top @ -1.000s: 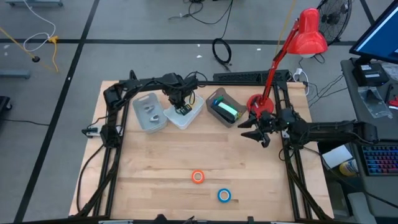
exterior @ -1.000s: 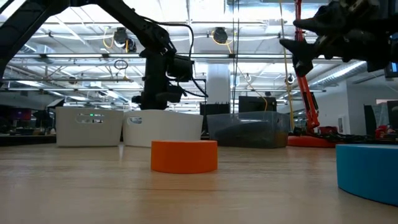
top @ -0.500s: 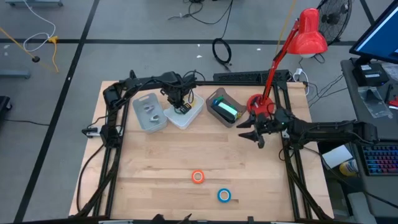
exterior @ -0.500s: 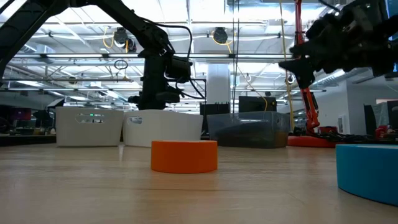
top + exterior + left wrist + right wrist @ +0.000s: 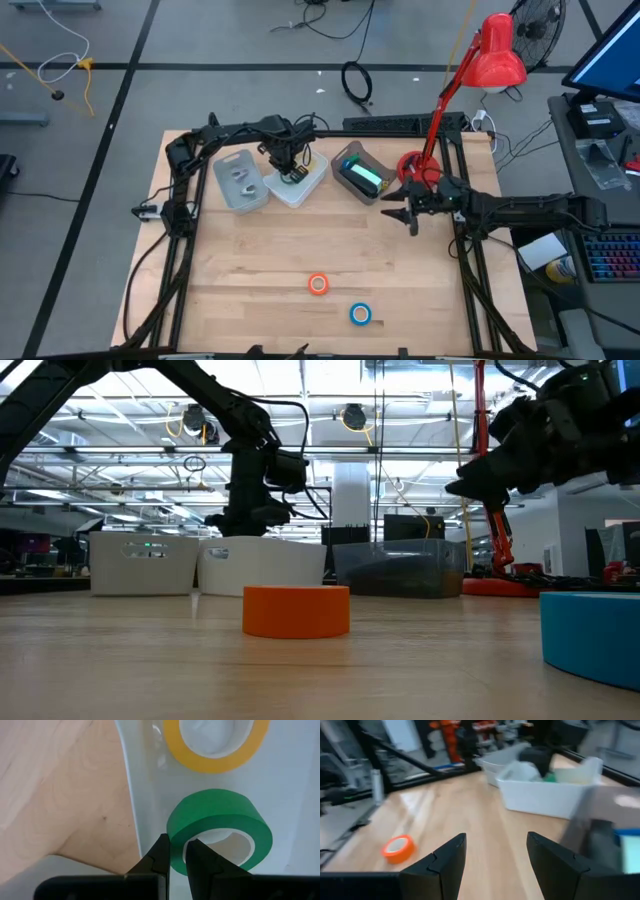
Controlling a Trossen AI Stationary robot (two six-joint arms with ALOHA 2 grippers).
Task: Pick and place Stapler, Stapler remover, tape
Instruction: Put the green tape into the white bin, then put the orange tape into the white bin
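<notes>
Left tool (image 5: pixel 177 851) pinching half-hidden green tape (image 5: pixel 220 832)

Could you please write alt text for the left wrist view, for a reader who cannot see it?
The left gripper pinches the wall of the green tape over a white bin. The yellow tape lies in the bin beyond it, with the wooden table alongside.

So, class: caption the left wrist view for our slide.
Left gripper shut on green tape roll in white bin, beside yellow roll.

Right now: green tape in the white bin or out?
In. The green tape lies inside the white bin, the left gripper pinching its wall.
</notes>
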